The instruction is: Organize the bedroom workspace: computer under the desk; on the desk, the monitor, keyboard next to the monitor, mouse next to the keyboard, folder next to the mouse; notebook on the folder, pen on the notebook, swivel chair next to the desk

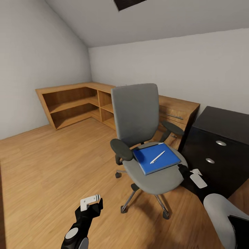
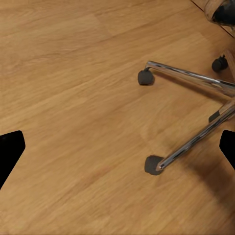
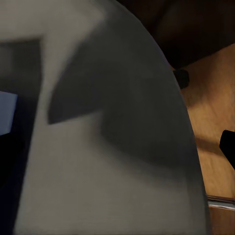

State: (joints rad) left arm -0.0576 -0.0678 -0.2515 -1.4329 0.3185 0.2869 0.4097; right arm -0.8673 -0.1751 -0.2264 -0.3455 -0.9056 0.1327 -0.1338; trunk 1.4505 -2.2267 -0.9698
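Note:
The grey swivel chair point(image 1: 136, 110) stands mid-room, turned toward me. On its seat lies the blue folder point(image 1: 167, 159) with the pale pen point(image 1: 157, 157) resting on top. The desk's black drawer unit point(image 1: 221, 155) stands right of the chair. My right gripper point(image 1: 194, 175) hovers open at the seat's right edge, beside the folder; its wrist view looks closely at the grey seat point(image 3: 117, 147) with a strip of the folder point(image 3: 6, 112) at the edge. My left gripper point(image 1: 92, 202) is open, low over the floor in front of the chair base point(image 2: 196, 78). The notebook, monitor, keyboard, mouse and computer are out of view.
Low light-wood shelving point(image 1: 76, 103) runs along the back corner and behind the chair. The chair's metal legs end in dark castors point(image 2: 152, 165) close to my left gripper. Open wood floor point(image 1: 52, 162) spreads to the left. The sloped ceiling drops toward the back wall.

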